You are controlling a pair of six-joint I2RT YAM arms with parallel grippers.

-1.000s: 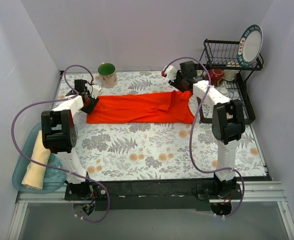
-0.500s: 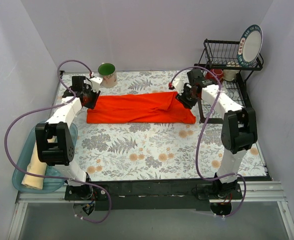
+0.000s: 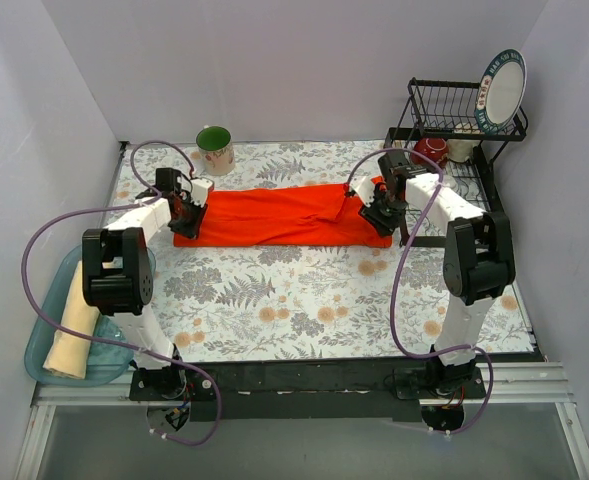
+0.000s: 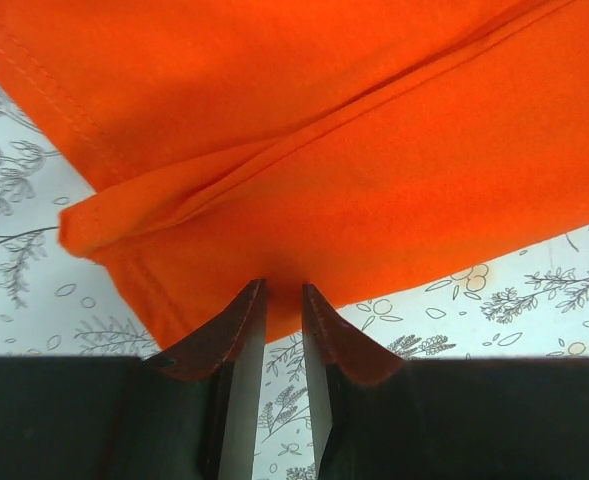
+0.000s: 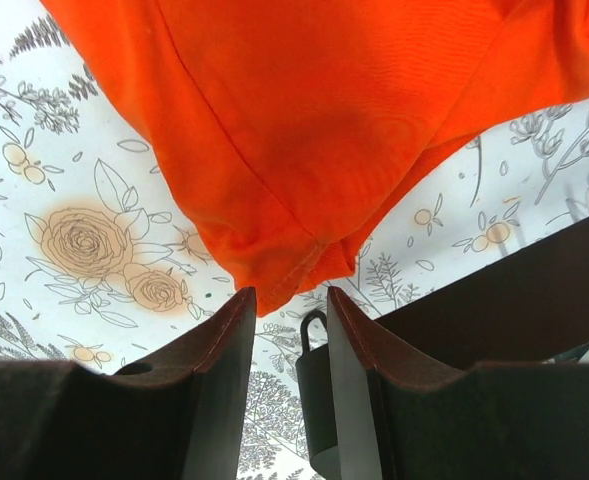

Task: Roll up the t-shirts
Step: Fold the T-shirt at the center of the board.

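Starting off the tabletop's (image 3: pixel 274 300) near-left corner: teal plastic basin (image 3: pixel 39 352), smooth and rounded, with the cream-beige t-shirt (image 3: pixel 74 330) lying in it as a soft thick roll.

On to the left gripper (image 3: pixel 182 215), down at the left end of the orange-red t-shirt (image 3: pixel 274 213). From above, just a black head against cloth. From the left wrist, far more: dark wedge fingers (image 4: pixel 229 330) with only a narrow slit between them, tips (image 4: pixel 282 290) right at a stitched hem, folded layers of matte fabric (image 4: pixel 324 130) overlapping above. Cannot tell whether any cloth is nipped.

Near the far edge, left of centre: green mug (image 3: pixel 215 150), glossy, apart from the shirt.

Centre: the orange-red shirt folded into a long flat band, running left to right across the far half of the fern-and-flower printed tabletop.

Right end: right gripper (image 3: pixel 374 212) low over the shirt's corner. From the right wrist, fingers (image 5: pixel 214 340) clearly apart, tips (image 5: pixel 289 295) flanking a seamed corner of the fabric (image 5: pixel 304 120), printed roses showing beside it.

Far-right corner: black wire dish rack (image 3: pixel 464 125), a round plate (image 3: pixel 504 90) standing upright, a red mug (image 3: pixel 432 152) beside it.
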